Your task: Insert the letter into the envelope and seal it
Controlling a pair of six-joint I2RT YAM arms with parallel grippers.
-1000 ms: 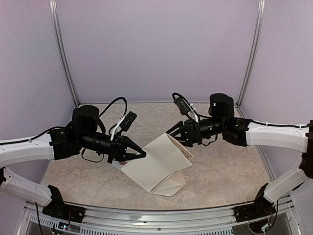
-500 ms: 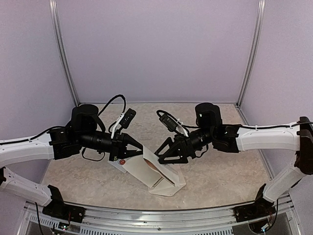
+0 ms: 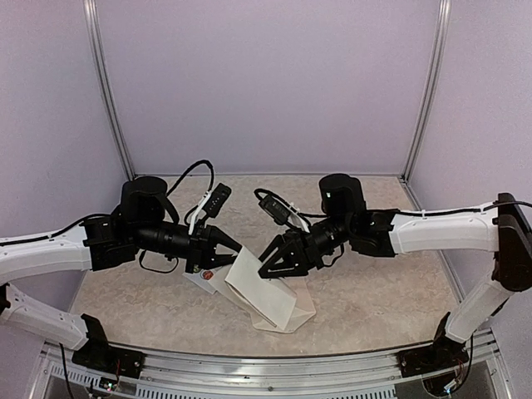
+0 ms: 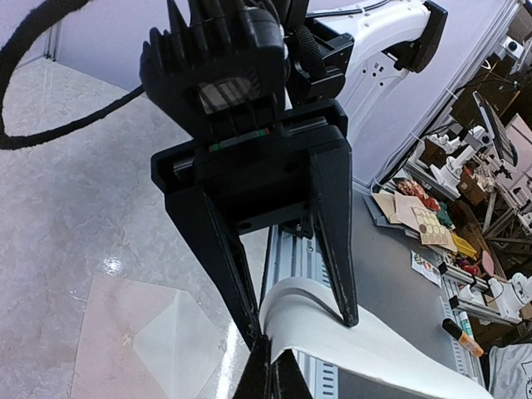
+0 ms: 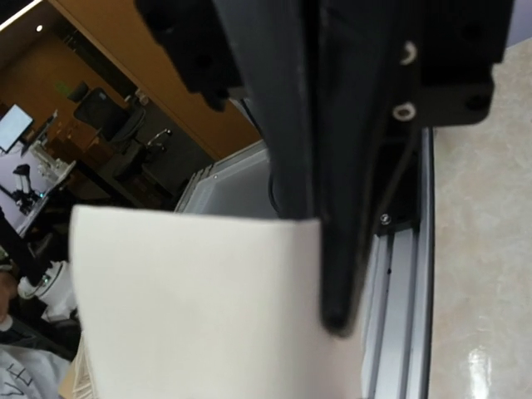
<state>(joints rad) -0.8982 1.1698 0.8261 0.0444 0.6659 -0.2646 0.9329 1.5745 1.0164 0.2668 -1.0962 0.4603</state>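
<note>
Now left gripper (image 3: pixel 239 252) clamps the curled white letter (image 3: pixel 249 280) — right gripper (image 3: pixel 268 268) (parted) straddles it.

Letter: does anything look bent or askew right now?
Yes. The letter is lifted and curled instead of flat, pinched at one edge by the left end effector. The right end effector straddles its bowed edge with open jaws.
</note>
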